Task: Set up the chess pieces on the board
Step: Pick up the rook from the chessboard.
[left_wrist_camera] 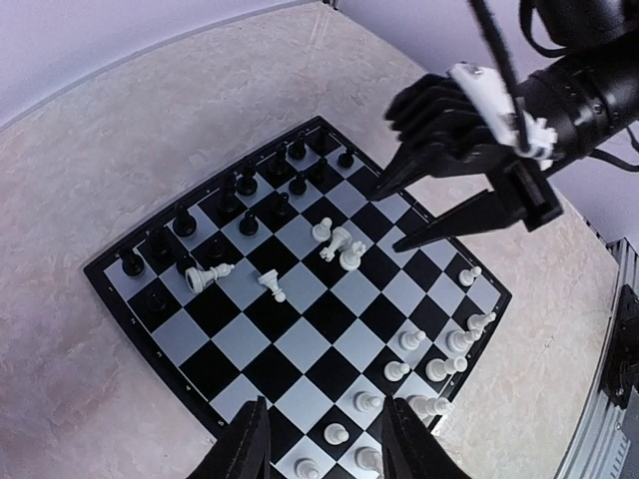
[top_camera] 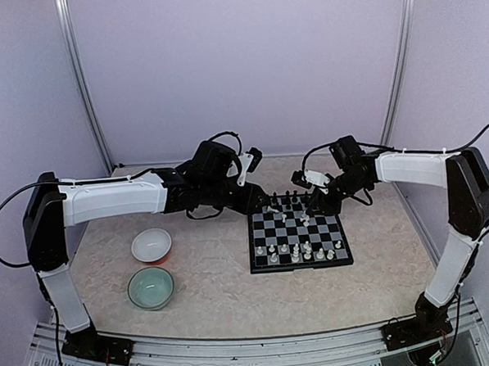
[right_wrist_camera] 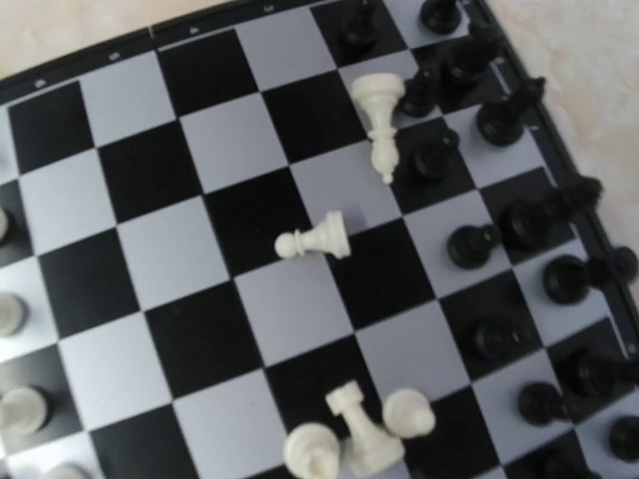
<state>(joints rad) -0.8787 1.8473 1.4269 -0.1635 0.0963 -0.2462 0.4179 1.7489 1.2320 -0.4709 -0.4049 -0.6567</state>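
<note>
Left end effector [left_wrist_camera: 321, 411] and right end effector [left_wrist_camera: 385, 222] half-open above board [left_wrist_camera: 300, 344]; white bowl [top_camera: 152, 244], green bowl [top_camera: 151, 286] show bare insides.

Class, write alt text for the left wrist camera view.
A small black-and-white chequered chessboard on a beige table: black plastic pieces upper left, white plastic pieces lower right, more white ones toppled mid-board. The right arm's black tool hovers open above.

We find bare middle squares on the chequered black-and-white chessboard [left_wrist_camera: 300, 344]; toppled white plastic pieces [left_wrist_camera: 339, 244] and upright black pieces [left_wrist_camera: 247, 183] crowd beyond
</note>
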